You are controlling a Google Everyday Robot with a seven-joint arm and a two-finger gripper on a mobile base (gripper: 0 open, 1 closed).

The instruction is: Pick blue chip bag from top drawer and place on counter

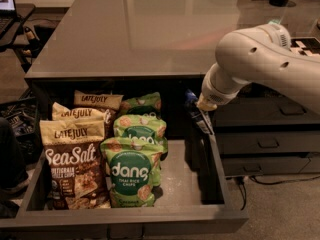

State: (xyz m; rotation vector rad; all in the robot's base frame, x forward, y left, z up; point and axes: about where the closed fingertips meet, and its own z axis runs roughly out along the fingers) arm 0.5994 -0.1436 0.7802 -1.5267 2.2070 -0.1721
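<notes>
Camera view: the only view, taken from the front of the drawer.
Gripper point(201, 107): sat at the tip of the white arm point(260, 59), under the counter's front edge near its right corner, and reached into the drawer's right rear. It was clamped on the blue bag.
Blue chip bag point(203, 124): hung from the gripper's grasp, beside the drawer's right wall.
Top drawer point(125, 223): stood pulled out, with Late July bags point(75, 159) on the left and dang bags point(132, 171) in the middle.
Counter point(150, 29): carried no bag yet.
Step, judged: lifting the bag.
Method advised: rise straight up until the bag cleared the front edge, then carry it inward. A slanted pull risked snagging it under that edge.
</notes>
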